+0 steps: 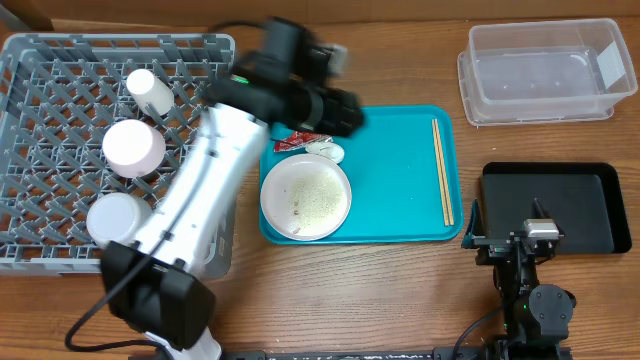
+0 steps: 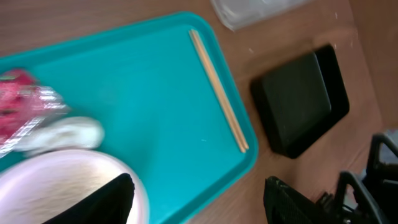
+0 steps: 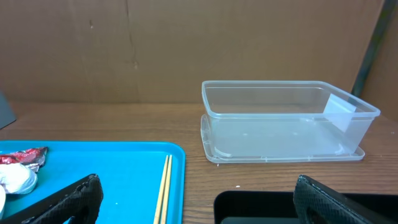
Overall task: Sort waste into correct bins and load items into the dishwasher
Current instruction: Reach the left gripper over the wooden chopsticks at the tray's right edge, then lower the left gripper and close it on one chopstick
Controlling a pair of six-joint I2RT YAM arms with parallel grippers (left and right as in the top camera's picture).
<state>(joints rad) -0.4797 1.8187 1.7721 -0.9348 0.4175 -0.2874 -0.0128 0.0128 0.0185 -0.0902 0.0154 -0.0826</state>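
Over the teal tray (image 1: 400, 170), left gripper (image 2: 198, 180) hangs spread wide near the plate (image 1: 268, 190), wrapper (image 1: 297, 142) and scrap (image 1: 328, 151) just beside it; right gripper (image 3: 196, 183) spread too, by the black tray (image 1: 570, 200)

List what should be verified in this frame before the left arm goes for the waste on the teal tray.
1. The left hand is open and empty: ok.
2. The red wrapper and white scrap lie in view on the teal tray, beside the plate: ok.
3. The clear tub is empty, with nothing over it: ok.
4. The black tray is empty: ok.
5. The right hand is open and empty, beside the black tray: ok.
6. The plate is clean enough to rack: not ok, rice crumbs lie on it.
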